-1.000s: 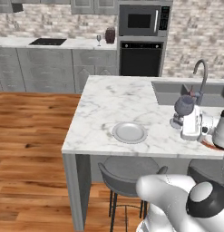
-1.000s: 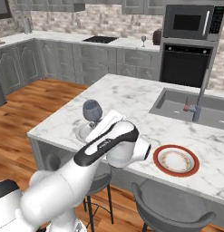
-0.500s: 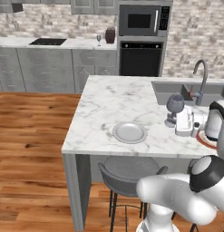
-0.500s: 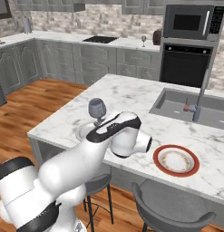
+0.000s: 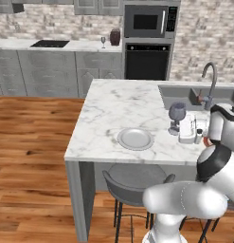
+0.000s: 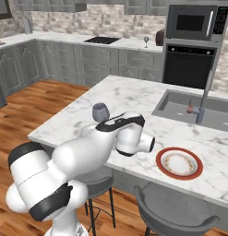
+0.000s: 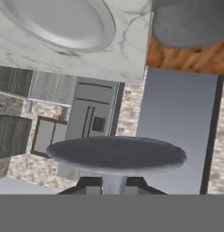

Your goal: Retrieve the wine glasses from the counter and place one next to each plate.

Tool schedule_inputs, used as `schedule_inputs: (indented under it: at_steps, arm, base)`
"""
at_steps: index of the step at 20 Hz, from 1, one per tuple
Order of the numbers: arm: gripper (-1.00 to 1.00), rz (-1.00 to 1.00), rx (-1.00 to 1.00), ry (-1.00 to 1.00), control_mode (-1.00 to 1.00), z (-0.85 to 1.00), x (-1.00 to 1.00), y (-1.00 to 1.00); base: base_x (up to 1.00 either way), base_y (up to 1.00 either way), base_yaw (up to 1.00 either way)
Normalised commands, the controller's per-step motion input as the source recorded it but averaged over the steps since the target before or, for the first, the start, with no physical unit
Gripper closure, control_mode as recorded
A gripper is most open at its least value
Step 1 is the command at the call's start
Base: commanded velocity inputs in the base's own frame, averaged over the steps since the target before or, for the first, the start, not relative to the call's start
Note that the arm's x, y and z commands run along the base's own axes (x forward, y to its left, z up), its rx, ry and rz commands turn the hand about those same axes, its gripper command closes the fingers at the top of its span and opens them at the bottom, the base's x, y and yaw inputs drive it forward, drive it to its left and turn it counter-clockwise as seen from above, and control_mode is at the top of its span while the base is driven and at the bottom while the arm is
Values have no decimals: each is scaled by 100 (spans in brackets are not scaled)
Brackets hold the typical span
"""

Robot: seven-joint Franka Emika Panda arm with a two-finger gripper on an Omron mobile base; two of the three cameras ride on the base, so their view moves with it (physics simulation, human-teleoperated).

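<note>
Tipping risk: held wine glass [image 5: 177, 114] is top-heavy on a thin stem; released at a tilt, or before its foot is flat on the island bench [image 5: 113, 102], it could topple and roll
Collision risk: grey plate [image 5: 135, 138] lies near, to the glass's left in the left base view; a low sideways move could knock the foot against its rim
Placement risk: the glass stands between the grey plate and the red-rimmed plate [image 6: 179, 163]; set down midway, it may count as beside neither
Pincer state: pincer [image 5: 179, 129] is nearly closed, clamped on the stem of the glass
Glass relative to pincer: bowl stands above the jaws, upright, stem passing between them; in the hand view the glass [image 7: 115, 154] rises from between the fingertips [image 7: 131, 185]
Contact with bench: cannot tell whether the foot touches the marble or hangs just above it
Second glass: other wine glass [image 5: 103, 42] stands on the far bench [image 5: 23, 44], well apart, beside a dark jar [image 5: 115, 37]
</note>
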Motion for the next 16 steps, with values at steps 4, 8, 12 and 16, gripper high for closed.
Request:
schedule_inputs:
  at_steps: [4,8,12,16]
  arm:
    - [100,0,-5,0,-100,-27,24,-1]
    - [100,1,-5,1,-100,-31,22,-3]
    - [100,0,-5,5,-100,-26,23,0]
    - [100,0,-4,5,-100,-18,22,-2]
  base:
    - [0,0,0]
    - [0,0,0]
    - [0,0,0]
    - [0,0,0]
